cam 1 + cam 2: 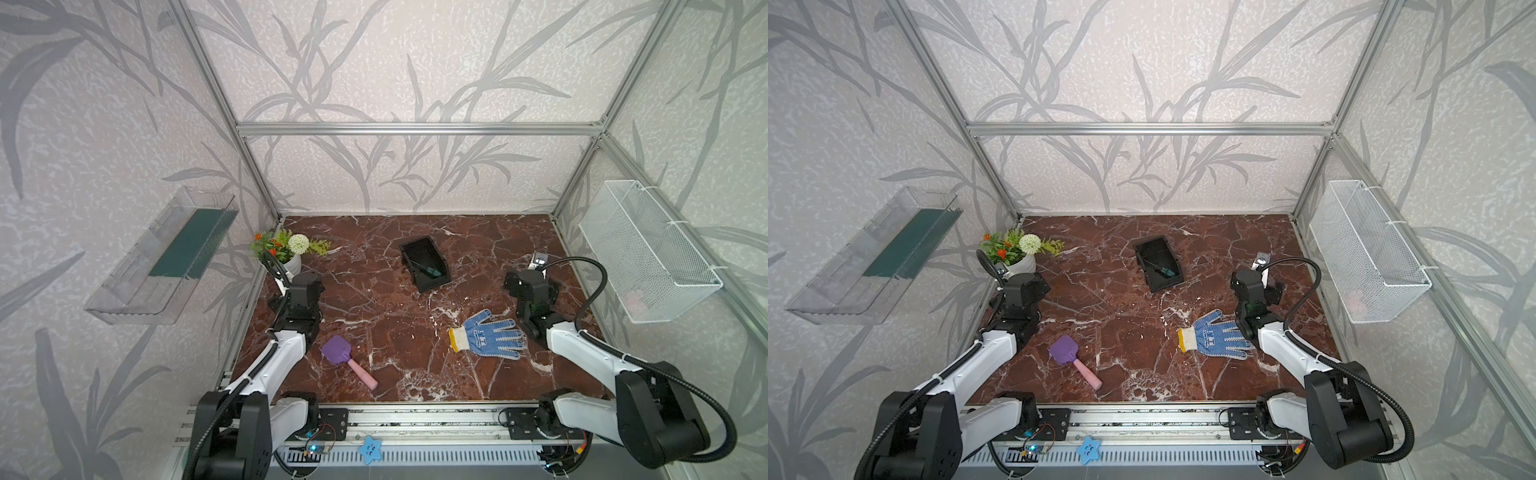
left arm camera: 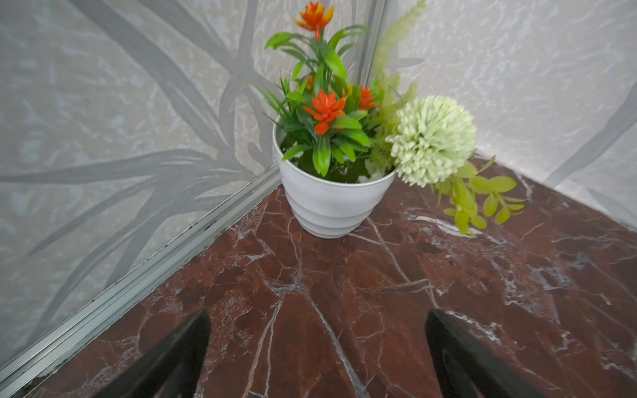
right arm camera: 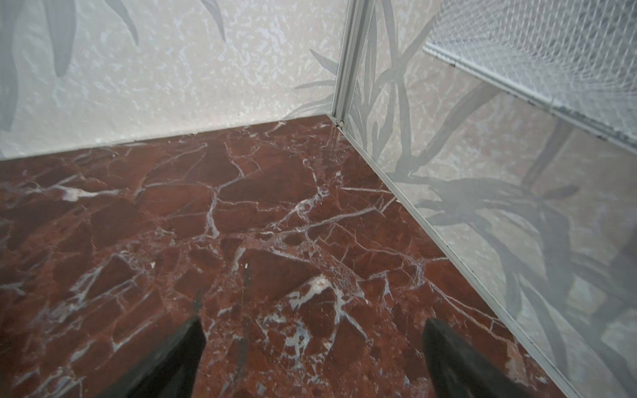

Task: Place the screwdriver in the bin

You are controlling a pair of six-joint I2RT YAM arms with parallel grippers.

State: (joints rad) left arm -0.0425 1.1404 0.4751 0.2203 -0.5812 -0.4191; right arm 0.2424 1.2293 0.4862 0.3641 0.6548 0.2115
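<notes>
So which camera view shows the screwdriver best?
Both top views show it about equally well: the screwdriver lies inside the bin, fully visible from above. Neither wrist view shows it; they look at the table corners.

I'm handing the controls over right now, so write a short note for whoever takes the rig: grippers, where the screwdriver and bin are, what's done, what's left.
Left gripper: open, empty, facing the flower pot in the far left corner.
Right gripper: open, empty, over bare table near the far right corner, away from the bin.
Screwdriver: lying inside the bin, which stands mid-table toward the back.
Done: the screwdriver is in the bin and released.
Left: nothing on the task itself, as far as I can judge; perhaps park both arms.
</notes>
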